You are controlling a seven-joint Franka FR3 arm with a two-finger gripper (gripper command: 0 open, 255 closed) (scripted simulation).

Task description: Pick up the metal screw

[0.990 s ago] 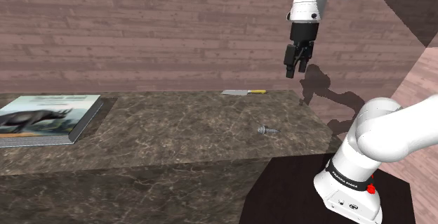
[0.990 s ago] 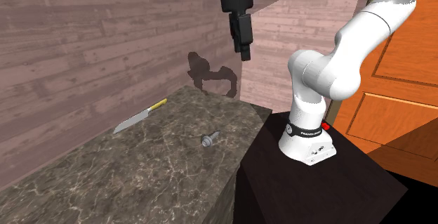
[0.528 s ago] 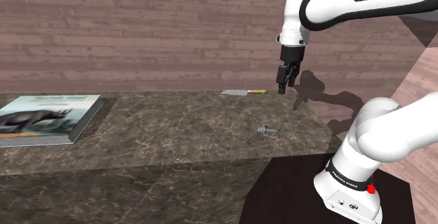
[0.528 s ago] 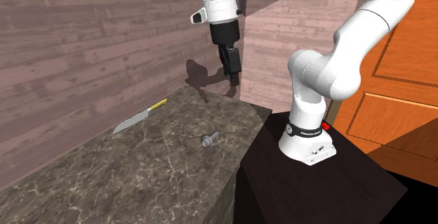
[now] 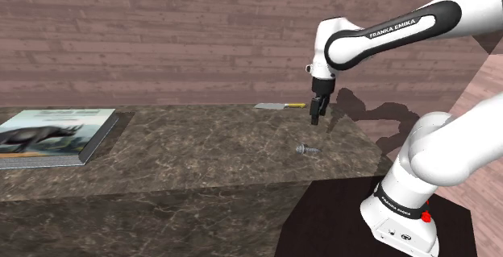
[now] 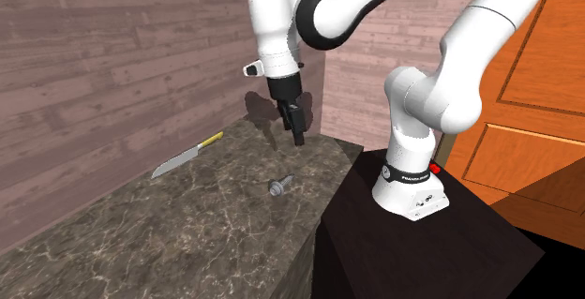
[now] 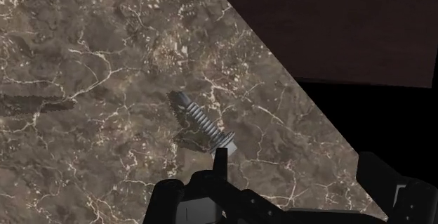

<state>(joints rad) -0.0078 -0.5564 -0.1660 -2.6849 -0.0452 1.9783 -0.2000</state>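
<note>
white arm links rise from the base [image 5: 401,213] on the dark stand [image 6: 441,250], arch high and run back toward the shoulder view's left. the forearm slopes down to a wrist bent straight down. the black gripper [image 5: 314,118] points at the dark veined stone counter [image 5: 185,147] and hangs above it, touching nothing. in the wrist view its two fingers [image 7: 220,161] stand apart, with nothing between them.

the grey metal screw [image 5: 306,148] lies flat on the counter near the edge beside the stand. it sits below the gripper and a little nearer the shoulder camera. in the wrist view its head lies just ahead of one fingertip, its threaded shank pointing away.

counted: one screw, one knife [image 6: 186,157] with a yellow handle by the plank wall [image 5: 161,38], and one book [image 5: 56,133] with an animal on its cover at the shoulder view's far left. an orange door [image 6: 530,119] stands behind the arm.
</note>
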